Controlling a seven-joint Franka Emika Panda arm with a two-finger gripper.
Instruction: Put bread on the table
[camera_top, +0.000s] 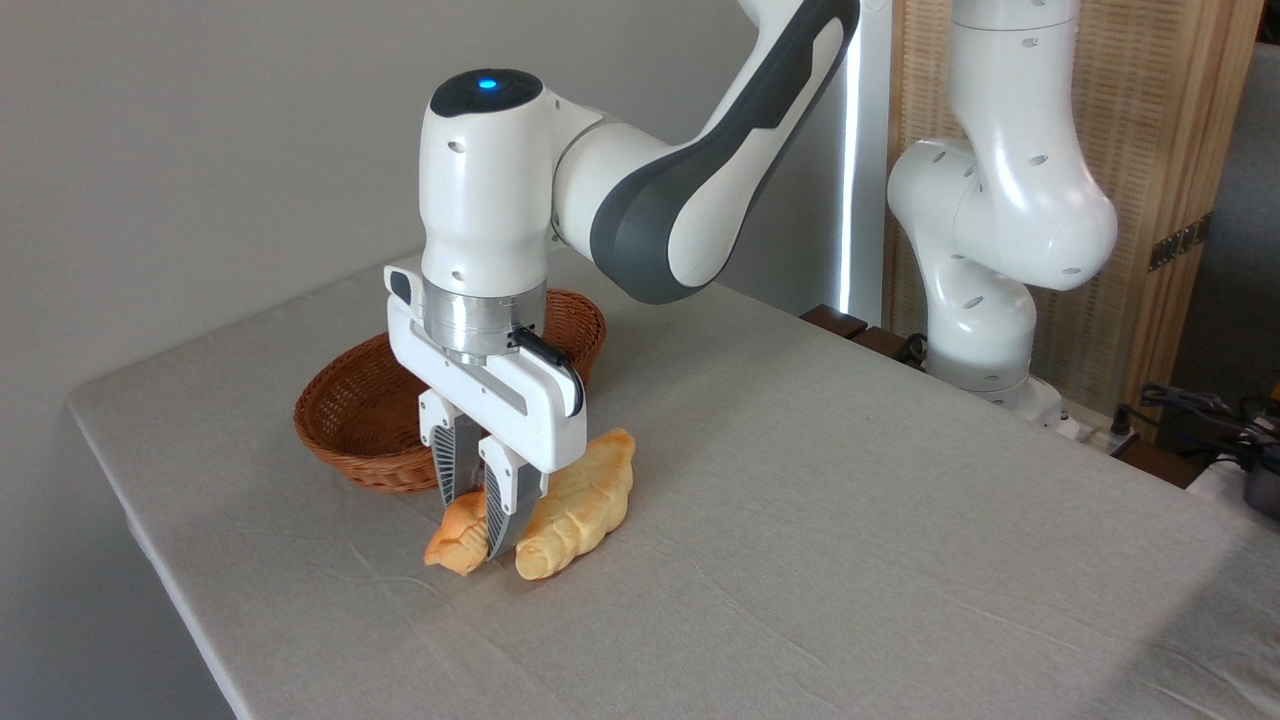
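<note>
Claw (481, 508) pointing straight down, ribbed grey fingers (507, 505) opening around the bread (457, 540). Bread a small knotted bun, glossy orange-brown, resting on the table (800, 520), just off the basket (355, 425) at its 5 o'clock. Touching the bun at its 3 o'clock, a long pale-yellow braided loaf (583, 510), lumpy and tapered. Table covered in light grey, faintly wrinkled cloth, rounded at the corner. Basket oval, brown woven wicker.
</note>
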